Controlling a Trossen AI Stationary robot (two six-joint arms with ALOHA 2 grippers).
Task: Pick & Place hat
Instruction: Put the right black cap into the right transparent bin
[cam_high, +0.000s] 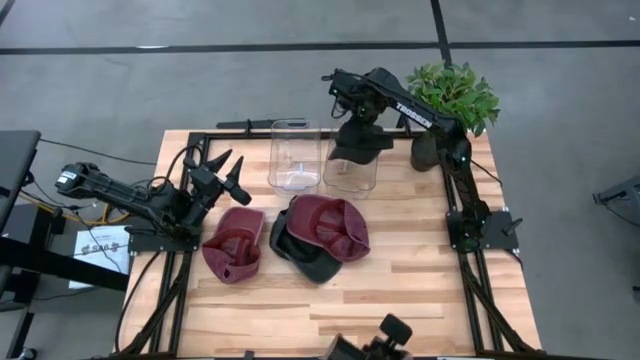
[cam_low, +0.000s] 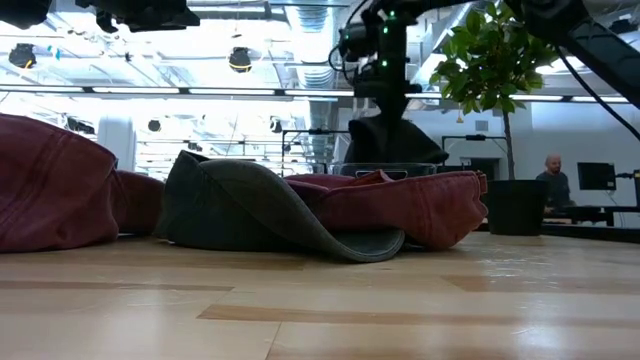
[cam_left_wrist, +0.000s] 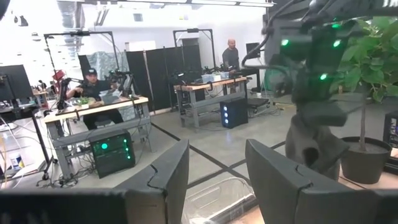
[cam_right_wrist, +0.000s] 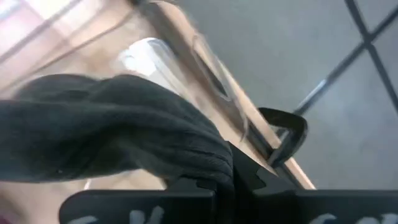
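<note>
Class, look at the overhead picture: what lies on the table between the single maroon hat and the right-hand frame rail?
A pile of hats, maroon over dark green, seen from above.

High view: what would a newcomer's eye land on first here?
The right gripper, jaws shut on a dark hat, holds it above the right one of two clear bins at the table's far edge. Mid-table lies a maroon hat over a dark one, another maroon hat beside it. The left gripper waits open nearby.
</note>
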